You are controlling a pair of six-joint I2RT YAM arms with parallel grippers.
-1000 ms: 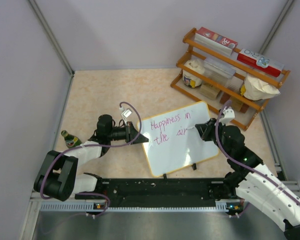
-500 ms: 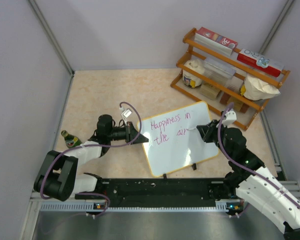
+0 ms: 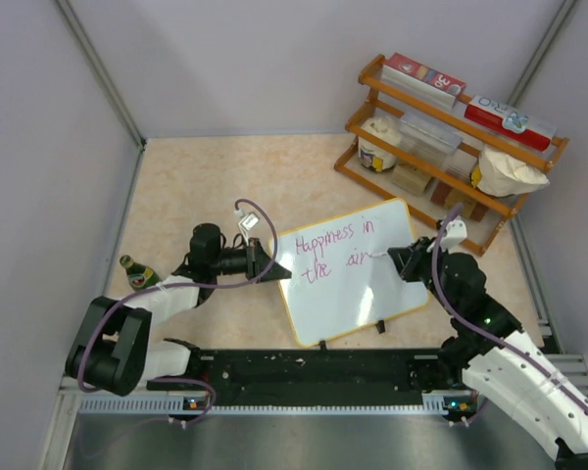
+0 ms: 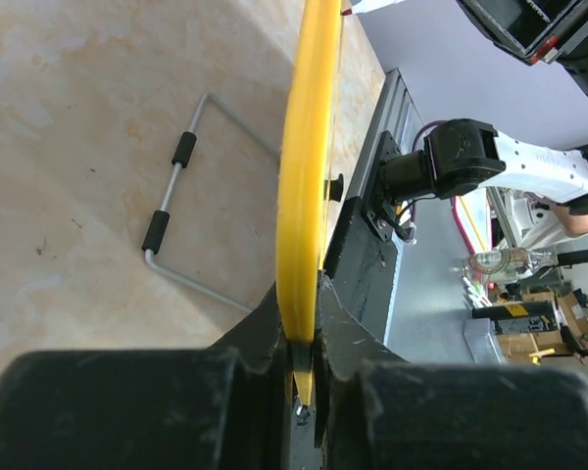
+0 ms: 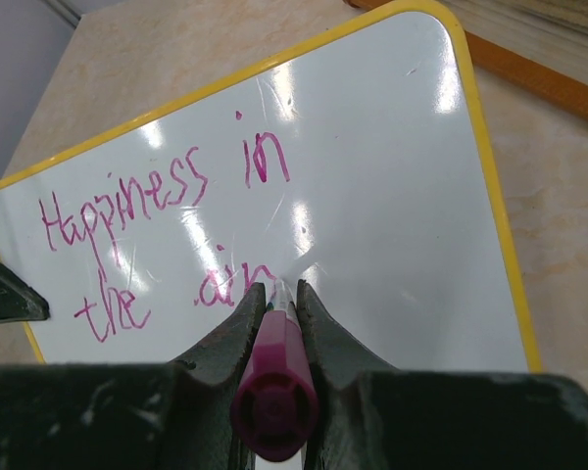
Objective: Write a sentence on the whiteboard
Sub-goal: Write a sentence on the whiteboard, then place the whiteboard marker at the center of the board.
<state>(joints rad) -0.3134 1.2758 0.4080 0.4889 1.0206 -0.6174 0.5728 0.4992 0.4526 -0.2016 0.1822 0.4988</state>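
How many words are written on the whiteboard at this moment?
4 on the whiteboard: "Happiness" upper left, "in" to its right, "the" lower left, "air" after it, at the marker tip. A further stroke could be hidden behind the marker.

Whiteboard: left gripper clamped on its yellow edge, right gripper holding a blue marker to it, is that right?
Not blue: the marker is magenta, as the right wrist view shows. The rest stands: the left gripper is clamped on the yellow edge of the whiteboard and the right gripper holds the marker to it.
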